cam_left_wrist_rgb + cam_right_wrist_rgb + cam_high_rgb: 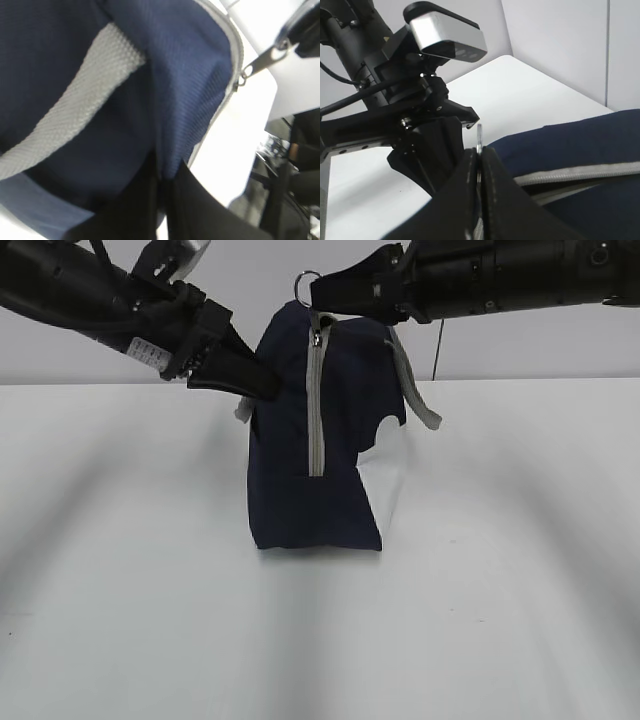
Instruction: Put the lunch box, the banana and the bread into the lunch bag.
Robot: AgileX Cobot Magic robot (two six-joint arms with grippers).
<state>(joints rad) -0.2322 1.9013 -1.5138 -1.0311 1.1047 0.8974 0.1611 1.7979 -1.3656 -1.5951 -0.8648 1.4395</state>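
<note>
The navy lunch bag (300, 450) stands upright on the white table, its grey zipper (317, 410) shut down the near end. My left gripper (262, 388) is shut on a fold of the bag's navy fabric (172, 145) at the upper left. My right gripper (318, 294) is shut on the ring pull (305, 280) at the top; the ring's edge shows in the right wrist view (479, 135). A grey strap handle (415, 390) hangs at the right. The lunch box, the banana and the bread are out of view.
The white table (500, 590) spreads all round the bag. A grey wall stands behind. The left arm's wrist camera (447, 35) sits close to the right gripper.
</note>
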